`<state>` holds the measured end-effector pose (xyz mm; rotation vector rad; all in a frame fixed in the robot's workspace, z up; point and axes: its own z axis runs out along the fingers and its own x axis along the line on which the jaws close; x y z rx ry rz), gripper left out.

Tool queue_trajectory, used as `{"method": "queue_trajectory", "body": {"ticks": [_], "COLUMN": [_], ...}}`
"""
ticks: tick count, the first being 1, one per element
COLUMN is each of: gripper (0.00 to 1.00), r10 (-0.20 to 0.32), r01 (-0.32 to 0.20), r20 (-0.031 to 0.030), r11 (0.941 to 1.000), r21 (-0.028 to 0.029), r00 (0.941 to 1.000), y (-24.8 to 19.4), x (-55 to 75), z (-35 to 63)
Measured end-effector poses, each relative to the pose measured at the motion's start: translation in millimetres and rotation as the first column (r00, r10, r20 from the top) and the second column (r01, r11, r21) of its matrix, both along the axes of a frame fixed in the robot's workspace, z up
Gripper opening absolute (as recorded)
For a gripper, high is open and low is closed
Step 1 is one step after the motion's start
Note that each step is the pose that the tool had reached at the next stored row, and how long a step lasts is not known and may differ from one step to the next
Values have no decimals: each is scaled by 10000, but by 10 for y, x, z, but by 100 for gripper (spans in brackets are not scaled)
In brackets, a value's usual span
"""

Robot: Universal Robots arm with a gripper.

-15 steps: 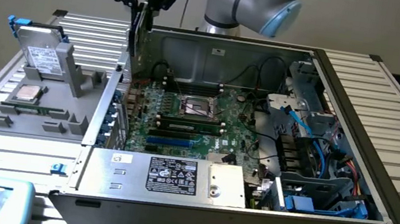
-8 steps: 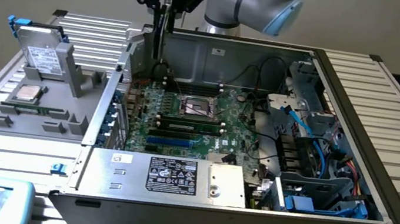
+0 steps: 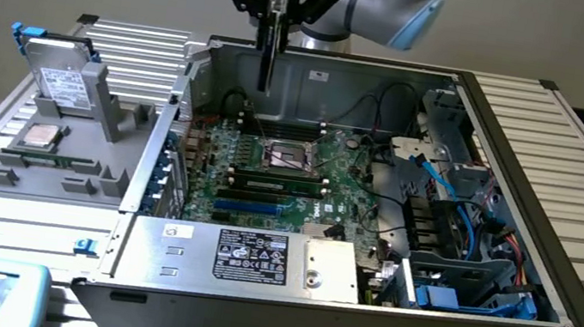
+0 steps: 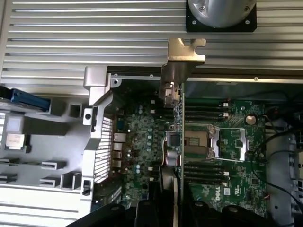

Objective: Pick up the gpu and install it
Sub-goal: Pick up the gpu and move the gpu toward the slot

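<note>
My gripper [image 3: 277, 7] hangs above the back of the open computer case [image 3: 517, 206], shut on the gpu [image 3: 270, 56]. The card hangs edge-on and upright, its lower end just above the case's rear wall and clear of the large green motherboard [image 3: 268, 169]. In the wrist view the gpu [image 4: 173, 142] runs as a thin green edge away from the gripper [image 4: 173, 213], with its silver end bracket [image 4: 183, 53] at the far end, over the case rim. The motherboard [image 4: 236, 142] with its processor socket lies below it.
A grey parts tray [image 3: 73, 157] at the exterior view's left holds a hard drive [image 3: 61, 81], a processor [image 3: 39, 134] and a narrow memory stick [image 3: 38, 158]. Inside the case are the power supply [image 3: 244, 252], drive cages and blue cables [image 3: 455, 231]. A ribbed aluminium table [image 3: 574, 136] surrounds everything.
</note>
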<state>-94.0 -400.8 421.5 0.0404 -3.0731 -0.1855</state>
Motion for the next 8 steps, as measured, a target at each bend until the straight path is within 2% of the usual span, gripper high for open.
{"method": "queue_trajectory", "body": {"ticks": [3, 8], "gripper": [29, 29], "r10": [0, 0], "r01": [0, 0], "r20": [-1, 7], "r11": [10000, 10000], "r21": [-1, -1], "r00": [10000, 10000], "y": [-8, -16], "x": [133, 285], "z": [-13, -51]}}
